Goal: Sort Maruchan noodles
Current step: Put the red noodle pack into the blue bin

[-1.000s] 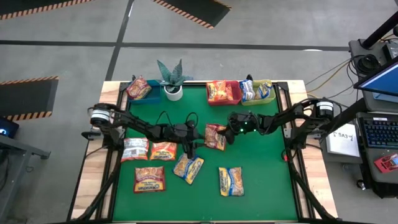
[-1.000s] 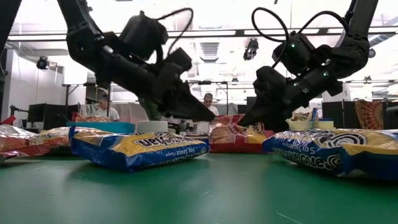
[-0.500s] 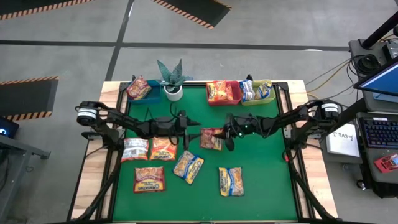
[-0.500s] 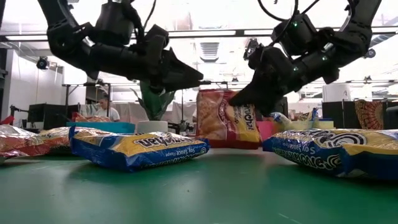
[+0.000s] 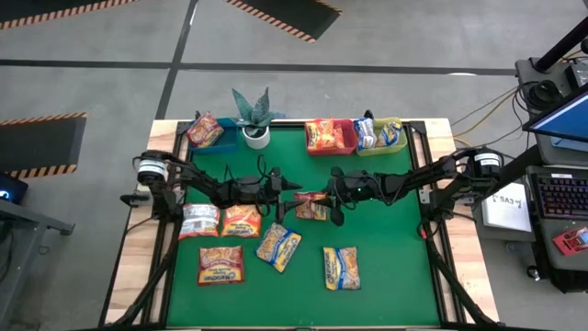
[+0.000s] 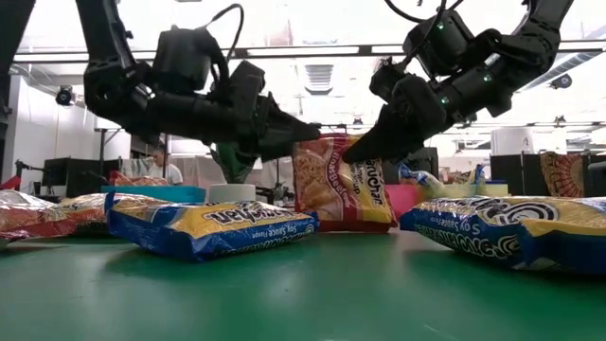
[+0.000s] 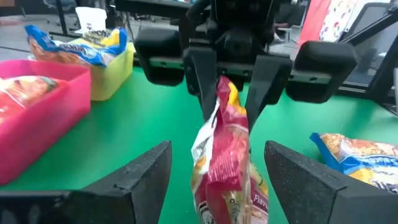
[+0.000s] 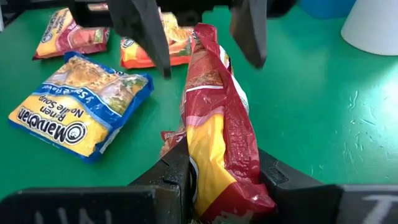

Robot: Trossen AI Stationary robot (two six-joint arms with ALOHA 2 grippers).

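Currently my right gripper (image 8: 221,177) pinches one red packet (image 5: 310,206) by its end and holds it on edge over the middle of the green table (image 5: 386,276), between both arms. My left gripper (image 7: 217,180) faces it with fingers spread wide, one on each side of the packet and, as far as I can tell, touching neither face. Risk one: the pinch sits on a slick end seam, so the packet may slide or swing if I move fast. Risk two: if the left fingers close off-centre they push the packet sideways and twist it out of the right pinch, dropping it onto the table. Risk three: the two wrists sit close together, so any approach could bump fingers. Other noodle packets lie flat on the table: a blue-and-yellow one (image 5: 278,246) just below the grippers, another (image 5: 341,268) further right, three reddish ones (image 5: 221,265) on the left. Some already rest in the red bin (image 5: 347,129), yellow-green bin (image 5: 397,144) and blue bin (image 5: 224,142) along the far edge.
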